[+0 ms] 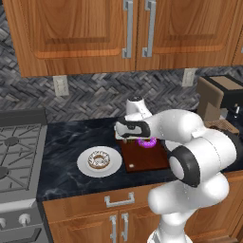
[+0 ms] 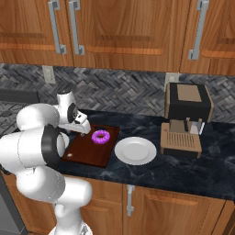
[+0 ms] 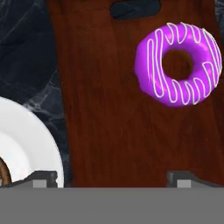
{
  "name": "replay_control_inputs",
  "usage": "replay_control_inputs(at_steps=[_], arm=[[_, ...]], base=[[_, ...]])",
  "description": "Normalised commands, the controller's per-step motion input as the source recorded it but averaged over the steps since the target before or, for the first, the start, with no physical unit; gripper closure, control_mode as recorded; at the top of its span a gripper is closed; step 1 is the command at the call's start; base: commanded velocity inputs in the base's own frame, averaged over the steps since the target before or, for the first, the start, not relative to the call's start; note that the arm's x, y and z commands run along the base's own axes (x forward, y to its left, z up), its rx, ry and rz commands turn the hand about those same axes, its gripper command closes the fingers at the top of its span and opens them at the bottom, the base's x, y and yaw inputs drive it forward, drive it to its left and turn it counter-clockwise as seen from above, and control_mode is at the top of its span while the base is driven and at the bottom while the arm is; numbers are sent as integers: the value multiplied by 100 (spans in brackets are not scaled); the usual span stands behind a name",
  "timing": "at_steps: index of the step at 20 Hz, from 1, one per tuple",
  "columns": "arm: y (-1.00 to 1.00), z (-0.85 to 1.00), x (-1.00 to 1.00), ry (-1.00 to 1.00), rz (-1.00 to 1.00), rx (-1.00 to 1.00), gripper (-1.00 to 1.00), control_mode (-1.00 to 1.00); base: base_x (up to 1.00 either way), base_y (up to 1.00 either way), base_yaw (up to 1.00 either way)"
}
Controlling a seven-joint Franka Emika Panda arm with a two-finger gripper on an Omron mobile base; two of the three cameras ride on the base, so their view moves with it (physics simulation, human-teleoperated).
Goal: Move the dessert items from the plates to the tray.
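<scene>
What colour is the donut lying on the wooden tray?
The donut is bright purple with thin white zigzag icing lines, clearest in the hand view.

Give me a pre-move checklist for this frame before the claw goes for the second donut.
1. Purple donut on the tray: ok.
2. Claw open with nothing between the fingertips: ok.
3. Brown donut on the left plate, not yet moved: ok.
4. Right plate cleared: ok.
5. Bare tray space beside the purple donut: ok.
6. Claw over the brown donut: not ok; it is over the tray.
</scene>
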Motion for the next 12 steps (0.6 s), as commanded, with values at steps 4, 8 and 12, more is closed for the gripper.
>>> replay_control_inputs(at_steps=[4, 8, 12], arm=[[66, 42, -38, 0, 4, 3, -100, -100], [58, 32, -25, 2, 4, 1, -100, -100], [43, -6, -4, 0, 4, 0, -100, -100]], base=[[0, 0, 0], [0, 0, 0], [0, 0, 0]])
